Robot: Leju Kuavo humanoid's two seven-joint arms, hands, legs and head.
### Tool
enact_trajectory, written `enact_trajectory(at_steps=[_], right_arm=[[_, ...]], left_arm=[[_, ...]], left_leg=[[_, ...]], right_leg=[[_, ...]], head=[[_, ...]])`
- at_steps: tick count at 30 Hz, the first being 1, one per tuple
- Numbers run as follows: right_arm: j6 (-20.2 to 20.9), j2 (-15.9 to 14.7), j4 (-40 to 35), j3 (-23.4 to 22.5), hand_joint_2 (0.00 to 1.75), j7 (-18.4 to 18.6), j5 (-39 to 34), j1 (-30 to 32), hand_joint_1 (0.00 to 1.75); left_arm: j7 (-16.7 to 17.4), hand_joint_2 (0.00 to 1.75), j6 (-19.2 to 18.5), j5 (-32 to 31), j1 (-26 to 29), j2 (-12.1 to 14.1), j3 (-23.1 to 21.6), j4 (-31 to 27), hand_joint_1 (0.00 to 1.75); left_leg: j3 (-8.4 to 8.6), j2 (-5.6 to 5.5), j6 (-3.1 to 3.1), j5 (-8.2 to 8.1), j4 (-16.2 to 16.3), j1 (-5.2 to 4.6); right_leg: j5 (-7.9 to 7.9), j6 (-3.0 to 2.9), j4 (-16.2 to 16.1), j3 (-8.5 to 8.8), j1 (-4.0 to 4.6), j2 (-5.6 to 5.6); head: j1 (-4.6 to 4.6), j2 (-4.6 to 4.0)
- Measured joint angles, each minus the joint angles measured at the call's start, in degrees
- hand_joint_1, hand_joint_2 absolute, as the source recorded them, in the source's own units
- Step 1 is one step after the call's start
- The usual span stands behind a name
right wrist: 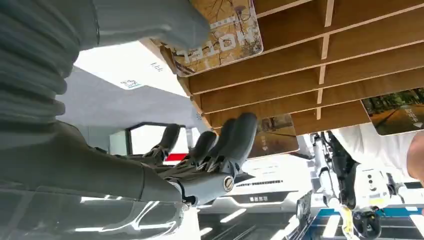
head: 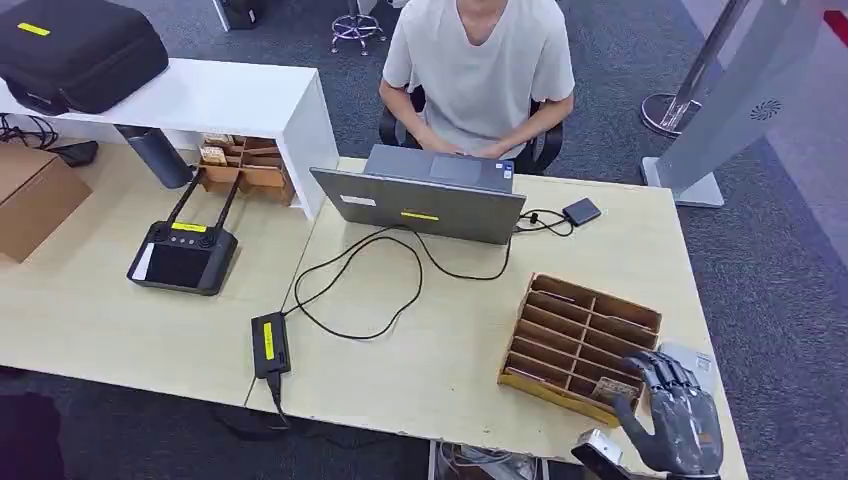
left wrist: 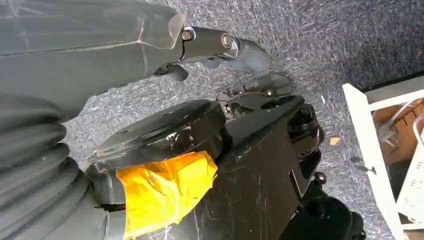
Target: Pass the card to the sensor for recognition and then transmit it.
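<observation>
- The head view is evenly and brightly lit from above; shadows under the laptop [head: 425, 205] and cables on the table [head: 120, 320] are soft and faint.
- The white shelf top [head: 215, 95] is close to washed out.
- In the right wrist view, ceiling light strips glare white and overexposed, and the nearest part of the right hand [right wrist: 200, 160] is slightly soft.
- The left wrist view is dimmer, with dull highlights on scratched black surfaces.

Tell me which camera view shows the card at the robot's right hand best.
The right wrist view: the card sits close and large in the wooden rack, print readable, by the right hand. The head view shows it small, partly behind the fingers.
</observation>
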Motion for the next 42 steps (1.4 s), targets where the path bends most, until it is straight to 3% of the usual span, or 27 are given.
enact_trajectory(at_steps=[13, 14, 15, 16, 34, 35, 36, 37, 42], right_arm=[[0.0, 0.0, 0.0, -0.5, 1.75, -0.7, -0.4, 0.0, 0.42], [0.0, 0.0, 0.0, -0.6, 1.75, -0.7, -0.4, 0.0, 0.54], [0.0, 0.0, 0.0, -0.9, 1.75, -0.8, -0.5, 0.1, 1.36], [0.0, 0.0, 0.0, -1.0, 1.75, -0.8, -0.5, 0.1, 1.75], [0.0, 0.0, 0.0, -1.0, 1.75, -0.8, -0.9, 0.3, 1.75], [0.0, 0.0, 0.0, -1.0, 1.75, -0.8, -1.0, 0.3, 1.01], [0.0, 0.0, 0.0, -1.0, 1.75, -0.8, -1.0, 0.3, 0.44], [0.0, 0.0, 0.0, -1.0, 1.75, -0.8, -1.1, 0.3, 0.0], [0.0, 0.0, 0.0, -1.1, 1.75, -0.9, -0.6, 0.3, 0.0]], left_arm=[[-0.1, 1.75, -0.3, 0.0, 0.0, -0.3, 0.5, 0.5, 0.0], [-0.1, 1.75, -0.3, 0.0, 0.0, -0.3, 0.6, 0.6, 0.0], [-0.2, 1.75, -0.3, 0.0, -0.1, -0.5, 0.7, 0.7, 0.0], [-0.2, 1.75, -0.3, 0.0, -0.1, -0.5, 0.7, 0.8, 0.0], [-0.2, 1.75, -0.8, -0.1, -0.1, -0.5, 0.7, 1.2, 0.0], [-0.3, 1.75, -0.8, -0.1, -0.1, -0.5, 0.7, 1.2, 0.0], [-0.3, 1.75, -0.9, -0.1, -0.1, -0.5, 0.7, 1.2, 0.0], [-0.4, 1.75, -0.9, -0.1, -0.1, -0.5, 0.7, 1.3, 0.0], [-0.5, 1.75, -1.2, -0.2, -0.2, -0.6, 0.7, 1.6, 0.0]], left_leg=[[0.0, 0.0, 0.0, 0.0, 0.0, 0.0], [0.0, 0.0, 0.0, 0.0, 0.0, 0.0], [0.0, 0.0, 0.0, 0.0, 0.0, 0.0], [0.0, 0.0, 0.0, 0.0, 0.0, 0.0], [0.0, 0.0, 0.0, 0.0, 0.0, 0.0], [0.0, 0.0, 0.0, 0.0, 0.0, 0.0], [0.0, 0.0, 0.0, 0.0, 0.0, 0.0], [0.0, 0.0, 0.0, 0.0, 0.0, 0.0], [0.0, 0.0, 0.0, 0.0, 0.0, 0.0]], right_leg=[[0.0, 0.0, 0.0, 0.0, 0.0, 0.0], [0.0, 0.0, 0.0, 0.0, 0.0, 0.0], [0.0, 0.0, 0.0, 0.0, 0.0, 0.0], [0.0, 0.0, 0.0, 0.0, 0.0, 0.0], [0.0, 0.0, 0.0, 0.0, 0.0, 0.0], [0.0, 0.0, 0.0, 0.0, 0.0, 0.0], [0.0, 0.0, 0.0, 0.0, 0.0, 0.0], [0.0, 0.0, 0.0, 0.0, 0.0, 0.0], [0.0, 0.0, 0.0, 0.0, 0.0, 0.0]], head=[[0.0, 0.0], [0.0, 0.0], [0.0, 0.0], [0.0, 0.0], [0.0, 0.0], [0.0, 0.0], [0.0, 0.0], [0.0, 0.0], [-0.02, 0.0]])
